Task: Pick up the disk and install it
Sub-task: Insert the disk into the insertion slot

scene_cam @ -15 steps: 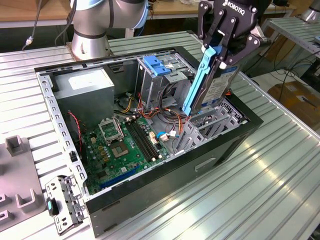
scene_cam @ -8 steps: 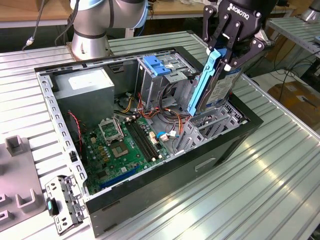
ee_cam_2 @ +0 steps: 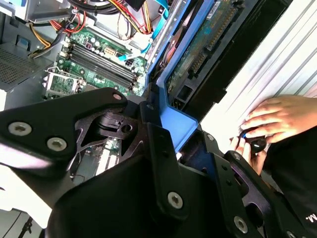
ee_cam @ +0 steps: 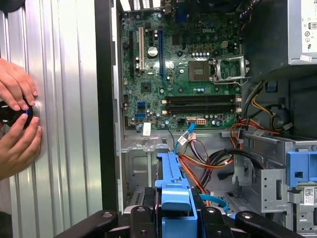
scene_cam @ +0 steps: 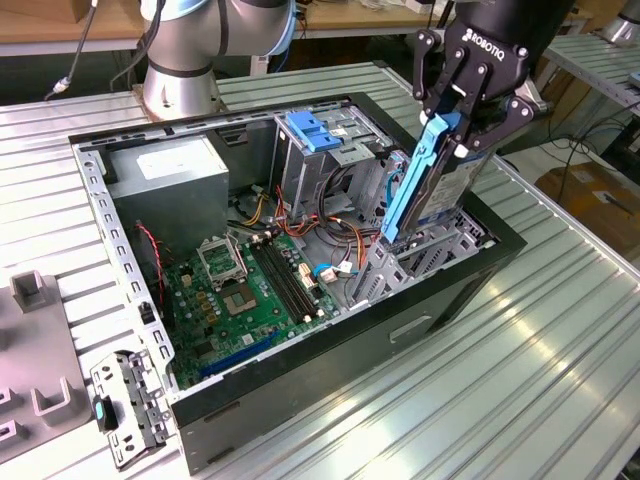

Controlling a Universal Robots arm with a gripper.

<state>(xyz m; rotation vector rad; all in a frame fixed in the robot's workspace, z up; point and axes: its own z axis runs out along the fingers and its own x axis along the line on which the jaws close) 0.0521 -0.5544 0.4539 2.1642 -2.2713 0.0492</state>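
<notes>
My gripper (scene_cam: 457,132) is shut on the disk (scene_cam: 432,190), a silver drive with blue side rails, and holds it on edge and tilted. The disk's lower end dips into the metal drive bay (scene_cam: 415,255) at the front corner of the open computer case (scene_cam: 300,385), on the exterior view's right. In the second wrist view the disk (ee_cam_2: 198,54) shows its circuit board side past the black fingers (ee_cam_2: 153,148). The first wrist view looks down the disk's blue rail (ee_cam: 173,181) toward the bay.
Inside the case lie the green motherboard (scene_cam: 250,290), a grey power-supply box (scene_cam: 165,170), orange and red cables (scene_cam: 310,225) and a drive cage topped by a blue bracket (scene_cam: 315,130). A person's hands (ee_cam: 17,124) rest on the ribbed table beside the case. Grey fixtures (scene_cam: 35,400) stand at the exterior view's left.
</notes>
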